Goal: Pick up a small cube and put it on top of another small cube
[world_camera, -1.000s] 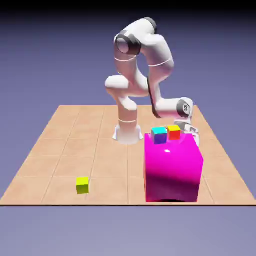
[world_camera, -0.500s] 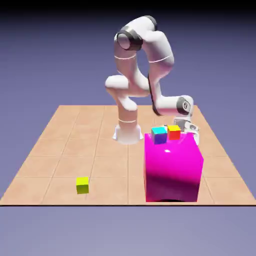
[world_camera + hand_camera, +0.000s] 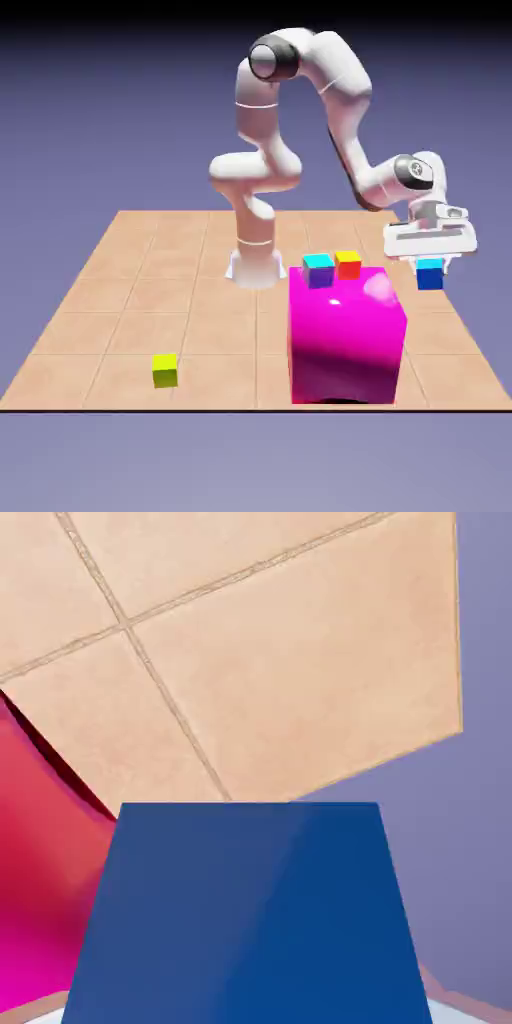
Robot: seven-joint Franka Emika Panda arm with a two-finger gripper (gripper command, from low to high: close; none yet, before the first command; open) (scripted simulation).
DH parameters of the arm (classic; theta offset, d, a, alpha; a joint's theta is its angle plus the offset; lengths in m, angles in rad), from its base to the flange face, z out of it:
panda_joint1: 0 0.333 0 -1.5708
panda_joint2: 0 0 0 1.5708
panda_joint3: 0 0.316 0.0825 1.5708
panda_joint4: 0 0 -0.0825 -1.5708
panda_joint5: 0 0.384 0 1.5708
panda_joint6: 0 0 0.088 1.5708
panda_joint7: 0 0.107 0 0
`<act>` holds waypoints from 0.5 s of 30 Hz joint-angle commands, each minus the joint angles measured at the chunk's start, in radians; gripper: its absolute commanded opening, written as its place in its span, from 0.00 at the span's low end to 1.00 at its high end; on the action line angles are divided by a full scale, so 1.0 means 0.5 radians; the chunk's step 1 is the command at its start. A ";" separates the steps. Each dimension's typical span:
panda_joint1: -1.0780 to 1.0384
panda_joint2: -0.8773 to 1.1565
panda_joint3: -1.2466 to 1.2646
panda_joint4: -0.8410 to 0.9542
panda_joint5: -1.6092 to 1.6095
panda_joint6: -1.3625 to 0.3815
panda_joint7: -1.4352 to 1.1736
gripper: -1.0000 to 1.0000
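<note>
Deep blue with a brighter blue top, the small cube (image 3: 430, 274) hangs in the air, pinched between the two fingers of the hand (image 3: 430, 266), clear of the bench (image 3: 130, 300) and lifted beside the upper corner of the magenta block (image 3: 346, 335) on the exterior view's right. In the hand view the small cube (image 3: 250, 912) fills the lower part of the picture as a broad dark-blue face and hides the fingertips; behind it lie tan tiles with thin seams, a slice of the magenta block (image 3: 40, 882) at the left, and the bench edge against the violet backdrop at the right.

On top of the magenta block stand two tiny cubes touching side by side near its far edge: a purple-sided cube with a cyan top (image 3: 318, 270) and an orange-red cube (image 3: 347, 264).

Well apart, toward the near edge of the bench on the exterior view's left, the yellow cube (image 3: 165, 370) sits alone on the tiles.

From its base on the tiles, the white arm (image 3: 300, 90) arches up and bends down to the hand.
</note>
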 commanded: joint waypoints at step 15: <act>0.844 -0.159 -1.088 0.650 0.696 0.196 -0.448 0.00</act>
